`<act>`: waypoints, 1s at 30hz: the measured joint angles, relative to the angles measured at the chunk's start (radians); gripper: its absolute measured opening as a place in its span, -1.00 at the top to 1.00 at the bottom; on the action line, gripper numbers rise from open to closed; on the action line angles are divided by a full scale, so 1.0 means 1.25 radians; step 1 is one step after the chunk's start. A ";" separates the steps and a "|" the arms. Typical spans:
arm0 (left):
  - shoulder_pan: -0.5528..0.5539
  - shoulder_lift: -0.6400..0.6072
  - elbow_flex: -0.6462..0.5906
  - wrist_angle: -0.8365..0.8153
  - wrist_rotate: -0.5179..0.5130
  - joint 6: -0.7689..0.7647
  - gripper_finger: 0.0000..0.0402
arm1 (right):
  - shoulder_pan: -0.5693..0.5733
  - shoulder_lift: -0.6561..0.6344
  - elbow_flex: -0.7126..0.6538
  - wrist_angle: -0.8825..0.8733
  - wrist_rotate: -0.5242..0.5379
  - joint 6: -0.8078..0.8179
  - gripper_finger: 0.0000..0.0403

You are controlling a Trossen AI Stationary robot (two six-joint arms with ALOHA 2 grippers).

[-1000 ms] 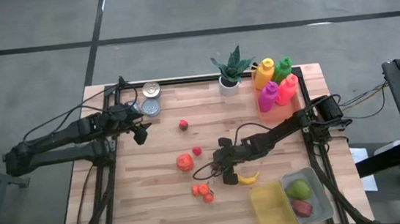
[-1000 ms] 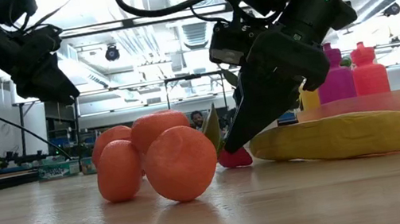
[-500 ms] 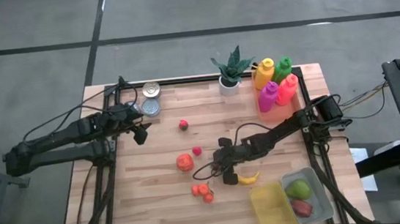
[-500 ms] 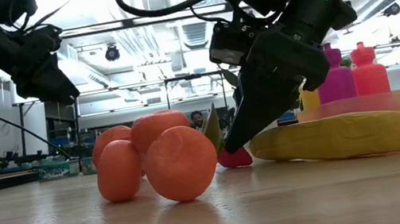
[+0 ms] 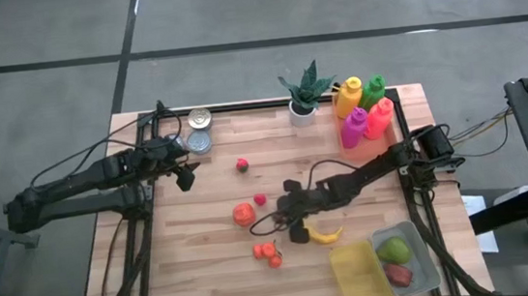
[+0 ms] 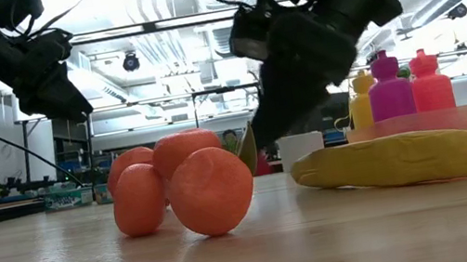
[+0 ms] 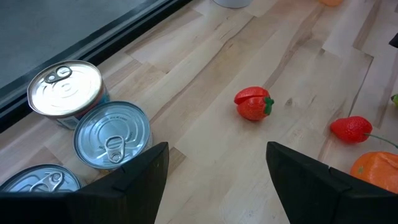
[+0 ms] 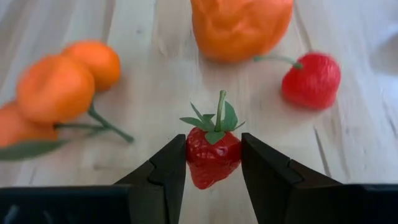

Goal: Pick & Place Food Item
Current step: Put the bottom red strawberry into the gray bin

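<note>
The jaws of the right gripper (image 8: pixel 212 163) clench a small red strawberry with green leaves (image 8: pixel 213 151) above the wooden table (image 5: pixel 217 269), near the yellow banana (image 5: pixel 327 235), probably for carrying to the grey bin (image 5: pixel 426 259). The left gripper (image 7: pixel 214 163) waits released by the silver tin cans (image 7: pixel 112 132).

Wooden table (image 5: pixel 218 279) with banana (image 5: pixel 328 236), tangerines (image 5: pixel 267 254)

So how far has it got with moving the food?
Done: a green pear and a red fruit already lie in the grey bin. In hand: the right tool grips a red strawberry above the wooden table. Left: the yellow banana, the orange tangerines and other fruit. The left tool waits open near the tin cans.
</note>
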 joint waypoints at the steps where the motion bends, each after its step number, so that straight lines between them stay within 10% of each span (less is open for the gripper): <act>1: 0.000 0.000 0.000 0.000 0.000 0.000 -0.37 | 0.000 -0.001 0.005 -0.001 -0.001 0.000 0.34; 30: 0.000 0.000 0.000 0.000 0.000 0.000 -0.37 | -0.001 -0.339 0.204 -0.823 -0.087 0.383 0.34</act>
